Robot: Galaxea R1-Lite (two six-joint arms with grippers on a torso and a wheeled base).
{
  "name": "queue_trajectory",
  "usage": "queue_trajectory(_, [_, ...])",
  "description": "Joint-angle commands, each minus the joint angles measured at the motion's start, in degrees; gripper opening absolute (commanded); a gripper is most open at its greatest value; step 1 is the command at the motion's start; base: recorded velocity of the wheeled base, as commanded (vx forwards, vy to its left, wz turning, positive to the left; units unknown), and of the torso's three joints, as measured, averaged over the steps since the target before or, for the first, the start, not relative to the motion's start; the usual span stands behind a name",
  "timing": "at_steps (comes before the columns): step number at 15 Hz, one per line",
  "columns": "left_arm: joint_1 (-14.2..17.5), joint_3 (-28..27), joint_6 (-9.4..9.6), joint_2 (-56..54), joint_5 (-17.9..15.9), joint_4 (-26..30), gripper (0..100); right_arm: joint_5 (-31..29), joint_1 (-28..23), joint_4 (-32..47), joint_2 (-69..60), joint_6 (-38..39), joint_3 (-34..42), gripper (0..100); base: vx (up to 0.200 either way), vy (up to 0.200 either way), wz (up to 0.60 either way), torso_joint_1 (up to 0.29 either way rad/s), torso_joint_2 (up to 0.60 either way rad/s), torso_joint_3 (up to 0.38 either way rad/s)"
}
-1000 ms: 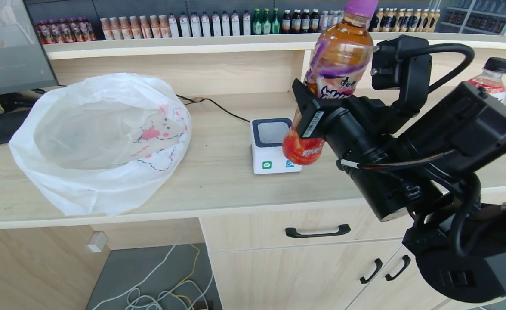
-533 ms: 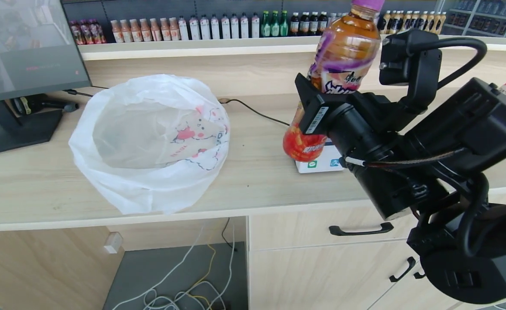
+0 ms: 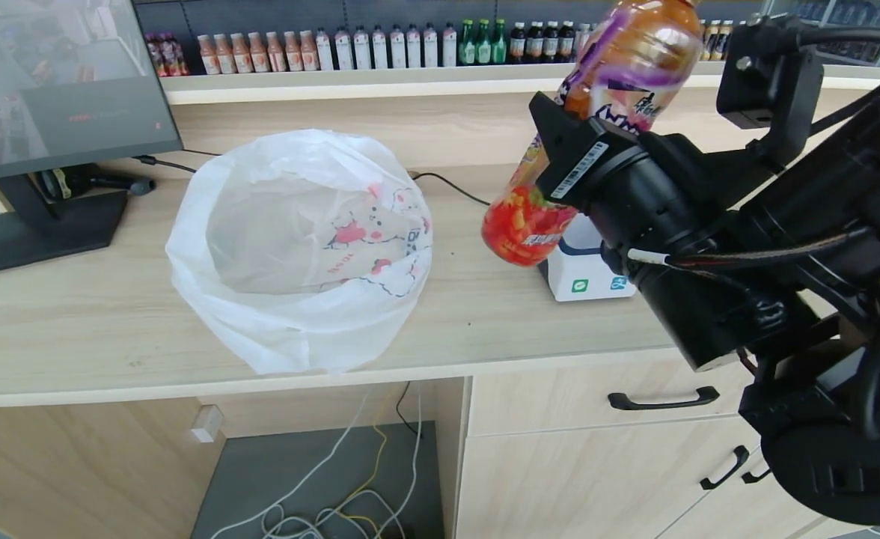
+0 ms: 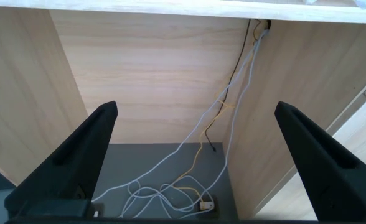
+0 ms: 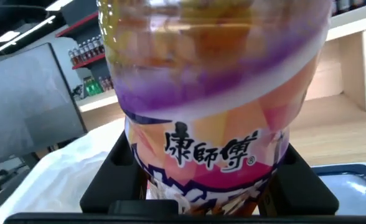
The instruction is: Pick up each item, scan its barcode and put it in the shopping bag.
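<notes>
Bottle (image 3: 631, 56) pinched in right claw (image 3: 563, 146) above tabletop (image 3: 73, 322)

A plastic drink bottle with amber liquid and a purple and orange-red label is clamped about its middle by the right claw. The two black fingers (image 5: 117, 171) are pressed against opposite sides of the label. The bottle is held clear of the tabletop and tilted, its base lowered toward the shopping bag (image 3: 290, 333) and its neck raised toward the robot's right. In the head view the base is seen in front of the white scanner (image 3: 586, 273), part of which is covered by it. Whether the bottle is directly over the scanner window cannot be told.

The shopping bag, white and printed with a cartoon figure, is stood open on the tabletop to the robot's left of the scanner and apart from it, with its mouth turned upward. A dark cable (image 3: 447, 187) is run along the tabletop from behind the bag toward the scanner. A monitor (image 3: 58, 82) on a black stand is placed at the far left, and rows of bottled drinks (image 3: 380, 49) are lined up on the shelf behind.

The left claw (image 4: 195, 112) is held low, below the tabletop's edge — its fingers are spread wide apart. Past it, a wooden panel and loose wires (image 4: 170, 193) on the dark floor are seen.
</notes>
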Motion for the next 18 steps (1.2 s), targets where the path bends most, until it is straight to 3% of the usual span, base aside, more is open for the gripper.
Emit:
queue_trajectory(1, [-0.01, 0.0, 0.0, -0.01, 0.0, -0.01, 100, -0.23, -1.12, 1.41, -1.08, 4.99, -0.8, 0, 0.0, 0.0, 0.0, 0.0, 0.0, 0.0])
queue_trajectory(4, [-0.01, 0.0, 0.0, -0.01, 0.0, -0.01, 100, -1.02, -2.79, 6.25, -0.99, 17.64, -3.35, 0, 0.0, 0.0, 0.0, 0.0, 0.0, 0.0])
queue_trajectory(7, [-0.01, 0.0, 0.0, -0.01, 0.0, -0.01, 100, -3.92, -7.01, 13.19, 0.5, 27.4, -10.73, 0, 0.0, 0.0, 0.0, 0.0, 0.0, 0.0])
queue_trajectory(10, [-0.01, 0.0, 0.0, -0.01, 0.0, -0.01, 100, -3.48, -8.85, 26.11, -4.24, 48.32, -13.81, 0, 0.0, 0.0, 0.0, 0.0, 0.0, 0.0])
queue_trajectory(11, [0.07, 0.0, -0.09, -0.01, 0.0, -0.01, 100, -3.31, -9.12, 32.53, -4.86, 51.74, -15.48, 0, 0.0, 0.0, 0.0, 0.0, 0.0, 0.0])
queue_trajectory(12, [-0.01, 0.0, -0.09, -0.01, 0.0, -0.01, 100, -3.84, -10.17, 36.31, -4.33, 54.47, -16.18, 0, 0.0, 0.0, 0.0, 0.0, 0.0, 0.0])
queue_trajectory(18, [0.07, 0.0, 0.0, -0.01, 0.0, -0.01, 100, -3.57, -17.64, 40.26, -1.08, 62.03, -16.71, 0, 0.0, 0.0, 0.0, 0.0, 0.0, 0.0])
